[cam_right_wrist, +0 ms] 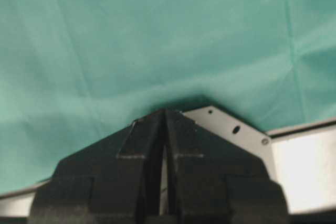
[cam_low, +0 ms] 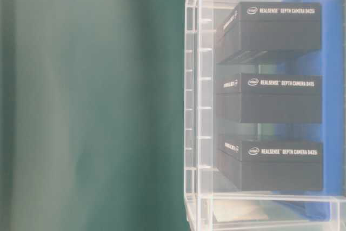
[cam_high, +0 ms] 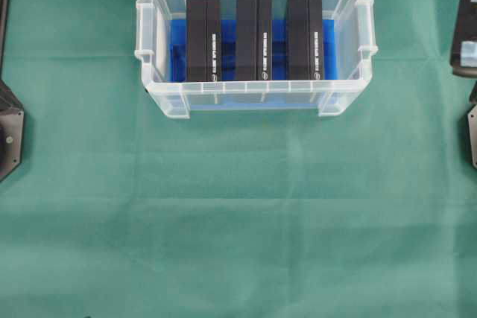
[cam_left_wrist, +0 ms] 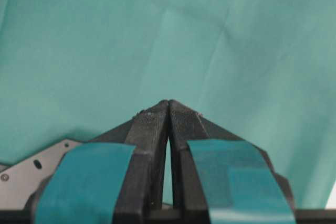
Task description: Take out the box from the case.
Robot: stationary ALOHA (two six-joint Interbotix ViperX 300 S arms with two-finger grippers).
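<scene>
Both the left gripper [cam_left_wrist: 168, 103] and the right gripper [cam_right_wrist: 165, 112] were clamped shut and empty. Three boxes stood in the case [cam_high: 160, 98] at twelve o'clock, long axes twelve-to-six, roughly equidistant from each arm.

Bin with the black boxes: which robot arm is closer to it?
Right. The right arm sits just off the right side of the bin, level with it. The left arm is farther away at the left edge, lower in the overhead picture.
</scene>
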